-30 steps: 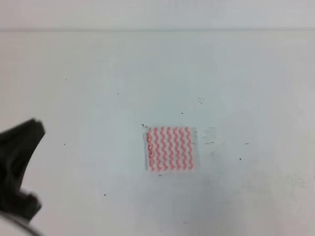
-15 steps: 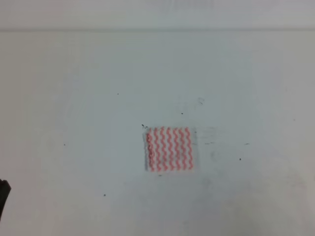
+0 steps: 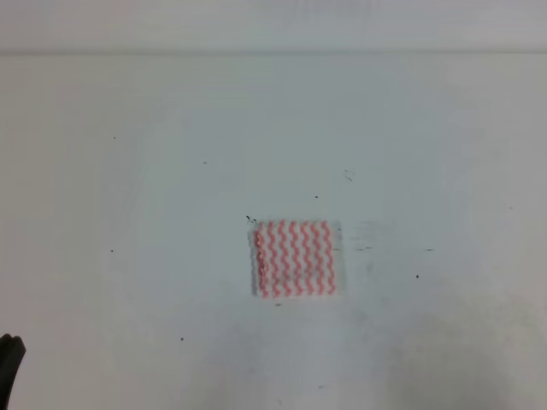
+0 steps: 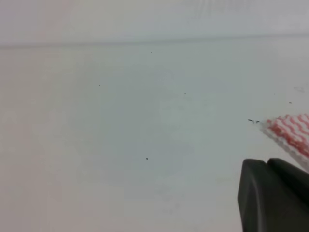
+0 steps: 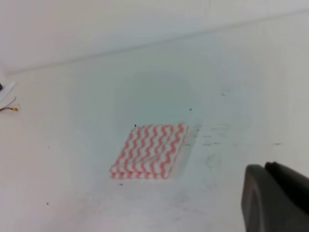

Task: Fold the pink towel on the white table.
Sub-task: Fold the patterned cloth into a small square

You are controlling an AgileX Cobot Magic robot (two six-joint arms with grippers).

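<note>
**Folded towel lies alone near the middle of the table, both arms drawn back**

At the far left edge of the high view, only a small dark sliver of the left gripper [image 3: 8, 363] shows at the bottom corner, low and well apart from the cloth. Its own camera shows one dark finger [image 4: 273, 198] at the lower right of the picture; I cannot tell whether the jaws are apart or together.

The white table [image 3: 154, 213] fills almost everything I can see. It is plain and flat, with small dark specks scattered over it and a faint straight line across the far side where the surface seems to meet a pale wall or edge. Grey scuff marks [image 3: 363, 248] sit just to the right of the cloth.

The pink towel [image 3: 295, 259] lies flat a little right of the middle of the table. From above it is a compact, nearly square shape with wavy pink-red and white stripes. The right wrist view shows stacked layers along its near edge [image 5: 140, 173], so it looks folded. Nothing touches it.

On the right, the right gripper does not appear in the high view. Its own camera shows a dark finger [image 5: 275, 198] at the lower right corner, well clear of the towel; whether it is open or closed I cannot tell.

At the left edge of that view lies something thin with a small yellow tip [image 5: 10, 107], too small to identify.
</note>
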